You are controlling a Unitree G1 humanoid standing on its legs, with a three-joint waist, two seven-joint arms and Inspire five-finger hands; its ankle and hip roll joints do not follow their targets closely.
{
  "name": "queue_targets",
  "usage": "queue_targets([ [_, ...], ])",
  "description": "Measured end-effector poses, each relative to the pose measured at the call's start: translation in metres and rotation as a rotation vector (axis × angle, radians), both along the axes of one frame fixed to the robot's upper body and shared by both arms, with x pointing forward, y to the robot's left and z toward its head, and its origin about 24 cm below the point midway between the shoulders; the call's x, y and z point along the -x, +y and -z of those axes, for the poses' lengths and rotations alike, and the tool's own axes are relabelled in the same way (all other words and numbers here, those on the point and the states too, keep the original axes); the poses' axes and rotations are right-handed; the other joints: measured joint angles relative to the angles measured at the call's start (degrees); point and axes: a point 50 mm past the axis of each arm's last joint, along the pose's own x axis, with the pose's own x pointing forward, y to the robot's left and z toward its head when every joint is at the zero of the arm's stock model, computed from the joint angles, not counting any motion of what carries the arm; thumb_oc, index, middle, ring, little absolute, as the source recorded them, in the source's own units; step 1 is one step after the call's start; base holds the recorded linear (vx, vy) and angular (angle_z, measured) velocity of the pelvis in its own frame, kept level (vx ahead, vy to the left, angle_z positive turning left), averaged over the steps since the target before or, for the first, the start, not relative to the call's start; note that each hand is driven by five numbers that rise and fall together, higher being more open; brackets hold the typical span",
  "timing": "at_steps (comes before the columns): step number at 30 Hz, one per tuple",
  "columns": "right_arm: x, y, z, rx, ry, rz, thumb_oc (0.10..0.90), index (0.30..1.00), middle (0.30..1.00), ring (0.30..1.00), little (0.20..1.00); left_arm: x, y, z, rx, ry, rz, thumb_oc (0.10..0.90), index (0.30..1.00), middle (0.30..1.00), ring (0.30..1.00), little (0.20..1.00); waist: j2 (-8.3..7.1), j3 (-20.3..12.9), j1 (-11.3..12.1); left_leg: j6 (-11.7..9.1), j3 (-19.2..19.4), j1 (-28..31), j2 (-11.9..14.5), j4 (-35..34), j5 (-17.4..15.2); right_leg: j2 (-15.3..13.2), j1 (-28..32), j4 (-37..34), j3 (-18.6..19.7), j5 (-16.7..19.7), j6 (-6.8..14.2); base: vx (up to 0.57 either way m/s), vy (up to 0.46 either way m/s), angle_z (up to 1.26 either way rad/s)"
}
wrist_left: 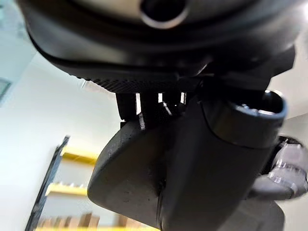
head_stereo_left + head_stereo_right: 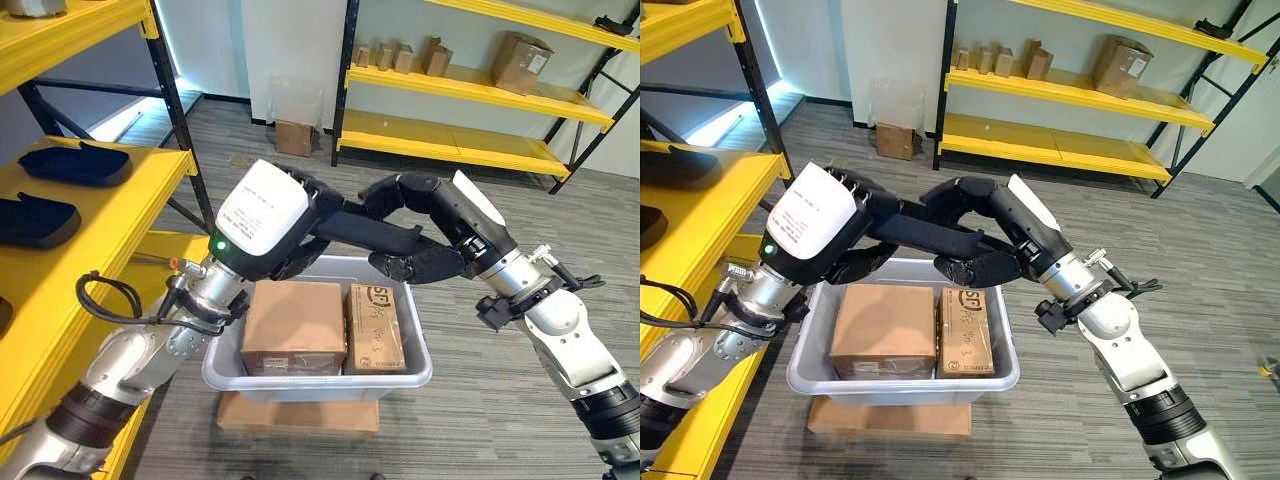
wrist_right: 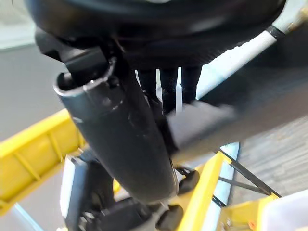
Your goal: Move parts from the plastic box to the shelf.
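- A long black part (image 2: 365,228) hangs in the air above the grey plastic box (image 2: 318,375), carried between both hands.
- Its long axis runs crosswise, from the left hand (image 2: 275,222) to the right hand (image 2: 440,228), roughly level.
- The left hand's fingers curl over one end of the part; the right hand's fingers and thumb clamp the other end.
- The yellow shelf (image 2: 95,215) lies to the robot's left, beside the left arm; three dark parts (image 2: 72,163) already rest on it.
- The left hand is nearer the shelf, so I judge the part must swing leftward, that end leading.
- Two cardboard boxes (image 2: 295,325) sit side by side inside the plastic box, directly below the part.
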Motion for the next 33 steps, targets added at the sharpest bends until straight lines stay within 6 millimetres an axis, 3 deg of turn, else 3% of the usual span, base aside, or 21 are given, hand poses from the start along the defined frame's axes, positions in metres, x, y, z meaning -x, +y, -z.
queue_targets([
  [11,0.001,-0.009,0.009,-0.168,0.042,0.067,0.900,1.000,1.000,1.000,1.000,-0.001,0.039,0.059,-0.049,0.269,-0.211,0.400,0.300,0.300,0.300,0.300,0.47,-0.05,-0.12,0.45,0.74,0.50,-0.08,-0.02,-0.28,-0.11,-0.02,-0.03,0.72,-0.05,0.06,0.00,0.001,-0.03],
  [18,0.001,-0.015,0.009,-0.238,0.047,0.094,0.900,1.000,1.000,1.000,1.000,0.005,0.055,0.069,-0.048,0.311,-0.277,0.400,0.300,0.300,0.300,0.300,1.05,-0.04,-0.05,0.53,0.75,0.52,-0.11,-0.03,-0.34,-0.17,0.00,-0.04,0.70,-0.10,0.13,0.00,0.000,0.00],
  [24,0.006,-0.029,0.015,-0.287,0.077,0.139,0.900,1.000,1.000,1.000,1.000,0.010,0.082,0.080,-0.051,0.359,-0.399,0.400,0.300,0.300,0.300,0.300,2.47,0.02,-0.05,0.64,0.77,0.53,-0.15,-0.04,-0.41,-0.21,-0.01,-0.06,0.72,-0.12,0.15,0.00,0.000,0.00],
  [27,0.011,-0.041,0.024,-0.314,0.105,0.190,0.900,1.000,1.000,1.000,1.000,0.021,0.104,0.091,-0.012,0.396,-0.515,0.400,0.300,0.300,0.300,0.300,3.44,0.06,-0.13,0.76,0.79,0.54,-0.14,-0.04,-0.49,-0.21,-0.01,-0.07,0.70,-0.16,0.19,-0.02,-0.022,0.00],
  [33,0.022,-0.057,0.054,-0.363,0.223,0.334,0.900,1.000,1.000,1.000,1.000,0.040,0.126,0.105,0.123,0.434,-0.679,0.400,0.300,0.300,0.300,0.300,4.53,0.13,0.12,1.15,0.67,0.60,-0.17,-0.03,-0.73,-0.24,0.16,-0.06,0.53,-0.41,0.30,-0.02,-0.019,0.01],
])
